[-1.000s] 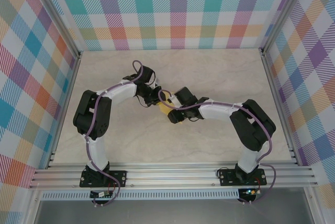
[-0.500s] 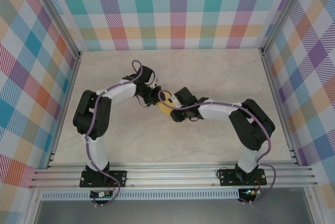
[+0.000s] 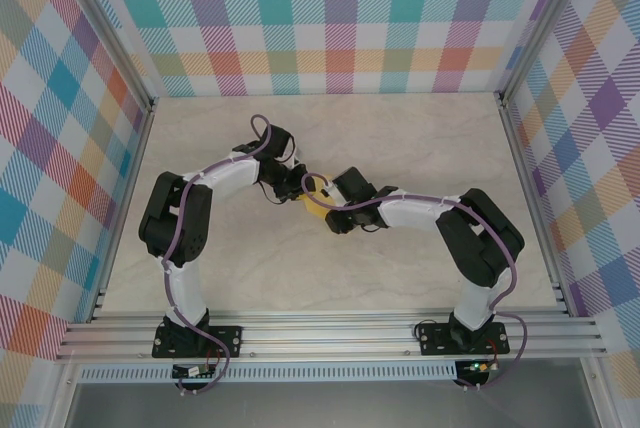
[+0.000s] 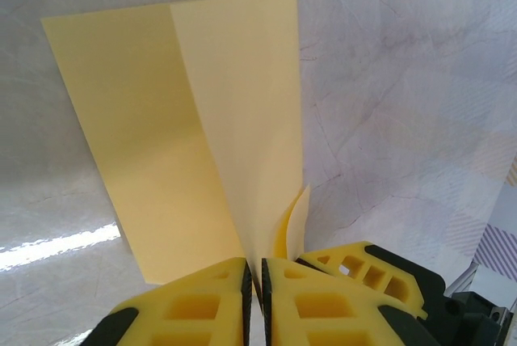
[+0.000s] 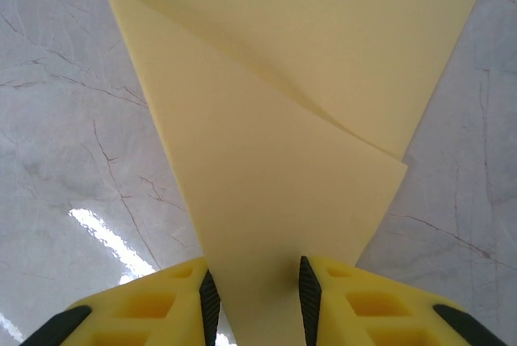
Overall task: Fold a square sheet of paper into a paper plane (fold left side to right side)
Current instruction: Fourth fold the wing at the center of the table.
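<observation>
The square sheet of paper (image 3: 314, 199) is yellow and partly folded, and it lies mid-table between the two wrists. In the left wrist view the paper (image 4: 161, 120) shows a lengthwise crease and a small curled flap near the fingers. My left gripper (image 4: 257, 272) is shut on the paper's near edge, its pads almost touching. In the right wrist view a folded layer of the paper (image 5: 283, 160) lies diagonally over the rest and narrows toward me. My right gripper (image 5: 254, 291) has its jaws apart, with that narrow end lying between the pads. In the top view, left gripper (image 3: 300, 191) and right gripper (image 3: 326, 204) nearly meet.
The tabletop (image 3: 400, 138) is pale marbled stone with checked walls on three sides. Aluminium rails (image 3: 330, 333) run along the near edge by the arm bases. Both forearms crowd the centre of the table.
The right wrist has edged slightly left toward the left gripper. The left arm and the paper have barely moved.
</observation>
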`<state>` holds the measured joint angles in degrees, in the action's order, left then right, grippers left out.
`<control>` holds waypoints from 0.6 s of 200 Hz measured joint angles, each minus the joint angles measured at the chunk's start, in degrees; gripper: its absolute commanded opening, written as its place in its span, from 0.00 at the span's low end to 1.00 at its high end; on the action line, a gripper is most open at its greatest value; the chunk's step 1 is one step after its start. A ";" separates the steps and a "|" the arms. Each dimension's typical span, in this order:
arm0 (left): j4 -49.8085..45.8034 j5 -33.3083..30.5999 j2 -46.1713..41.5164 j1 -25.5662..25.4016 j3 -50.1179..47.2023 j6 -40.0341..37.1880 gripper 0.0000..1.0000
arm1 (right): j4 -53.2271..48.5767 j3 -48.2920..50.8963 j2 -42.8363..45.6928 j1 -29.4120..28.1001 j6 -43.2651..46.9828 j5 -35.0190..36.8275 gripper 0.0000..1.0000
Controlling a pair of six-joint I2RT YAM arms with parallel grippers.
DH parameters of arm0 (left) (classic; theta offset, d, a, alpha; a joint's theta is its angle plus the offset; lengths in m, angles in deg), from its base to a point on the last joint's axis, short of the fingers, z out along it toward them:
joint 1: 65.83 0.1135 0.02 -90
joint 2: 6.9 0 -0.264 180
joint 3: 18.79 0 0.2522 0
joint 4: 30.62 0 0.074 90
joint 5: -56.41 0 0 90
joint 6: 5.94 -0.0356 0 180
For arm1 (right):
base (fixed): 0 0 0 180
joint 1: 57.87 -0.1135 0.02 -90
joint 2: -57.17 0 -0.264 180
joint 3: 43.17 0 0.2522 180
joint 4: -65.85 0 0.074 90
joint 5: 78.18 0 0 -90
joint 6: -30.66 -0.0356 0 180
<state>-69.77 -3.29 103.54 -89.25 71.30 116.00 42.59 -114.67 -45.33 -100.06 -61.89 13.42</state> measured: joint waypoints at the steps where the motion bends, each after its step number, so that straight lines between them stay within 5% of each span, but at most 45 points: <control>1: 0.00 0.00 0.00 0.00 0.00 0.00 0.11 | -0.02 0.00 0.00 -0.04 0.09 0.04 0.37; 120: -0.02 0.00 0.00 0.17 0.00 0.02 0.07 | 0.00 0.70 0.00 -2.60 0.46 5.55 0.46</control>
<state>-69.79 -3.29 103.54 -89.08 71.30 116.03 42.59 -113.97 -45.33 -102.66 -61.43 18.98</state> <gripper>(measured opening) 0.077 0.460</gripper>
